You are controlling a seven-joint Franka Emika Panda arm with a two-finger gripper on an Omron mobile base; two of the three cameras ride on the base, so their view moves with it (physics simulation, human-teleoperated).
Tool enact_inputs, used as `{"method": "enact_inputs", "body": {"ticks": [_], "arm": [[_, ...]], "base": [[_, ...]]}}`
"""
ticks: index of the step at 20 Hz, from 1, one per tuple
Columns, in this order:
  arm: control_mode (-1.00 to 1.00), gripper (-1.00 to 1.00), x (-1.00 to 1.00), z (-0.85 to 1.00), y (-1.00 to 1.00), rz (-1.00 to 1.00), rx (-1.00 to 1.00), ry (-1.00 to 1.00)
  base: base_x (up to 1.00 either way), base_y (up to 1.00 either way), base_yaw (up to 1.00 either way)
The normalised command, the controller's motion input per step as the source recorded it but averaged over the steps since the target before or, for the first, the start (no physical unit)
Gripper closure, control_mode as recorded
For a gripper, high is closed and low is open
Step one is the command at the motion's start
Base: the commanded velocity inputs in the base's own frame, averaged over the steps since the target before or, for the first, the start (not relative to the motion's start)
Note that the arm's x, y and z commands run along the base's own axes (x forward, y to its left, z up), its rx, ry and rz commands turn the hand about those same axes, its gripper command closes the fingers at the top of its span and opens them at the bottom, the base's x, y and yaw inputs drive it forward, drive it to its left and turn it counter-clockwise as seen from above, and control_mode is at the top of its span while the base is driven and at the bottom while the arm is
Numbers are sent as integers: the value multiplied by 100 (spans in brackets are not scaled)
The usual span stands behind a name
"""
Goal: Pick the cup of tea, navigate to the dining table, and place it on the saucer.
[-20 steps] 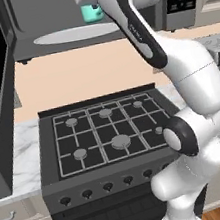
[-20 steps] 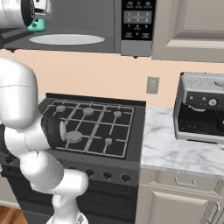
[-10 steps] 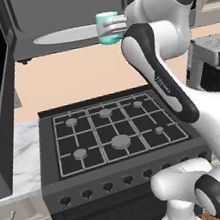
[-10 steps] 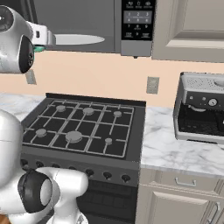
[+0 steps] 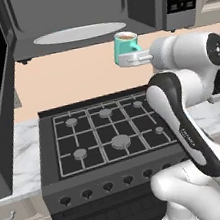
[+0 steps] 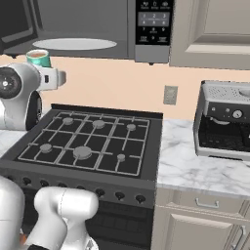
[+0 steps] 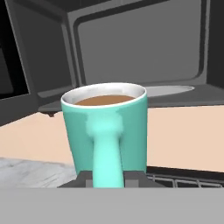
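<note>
The small teal-green ceramic cup of tea (image 5: 126, 47), white-rimmed and filled with brown liquid, is held upright in the air by the white arm's two-finger gripper (image 5: 135, 58), whose jaws are pressed together on the cup's side handle; in the hand view the handle (image 7: 107, 148) is seen pinched between the dark finger tips (image 7: 87, 178). The cup is carried in front of and just below the open grey microwave (image 5: 86, 14), clear of its large white oval turntable plate (image 5: 79, 33), and above the back edge of the black gas stove (image 5: 108, 132). From the right base view the cup (image 6: 38, 57) sits atop the white wrist, near the microwave's lower left corner.

The pick is judged done: the cup is lifted free and rests on nothing. Left to be done are the drive to the dining table and the setting of the cup on the saucer. The tea is level, so a steady carry is called for.
</note>
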Motion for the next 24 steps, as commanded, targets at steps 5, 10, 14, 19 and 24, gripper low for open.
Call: {"method": "enact_inputs", "body": {"ticks": [5,10,14,19,24], "arm": [[-100,100,-40,6,-29,0,0,4],[-100,100,-28,-2,-23,0,-1,6],[-100,100,-29,-14,-13,0,-5,8],[-100,100,-18,-41,-17,0,-2,3],[-100,100,-8,-57,-16,0,0,0]], "base": [[0,0,0],[0,0,0],[0,0,0],[0,0,0],[0,0,0]]}}
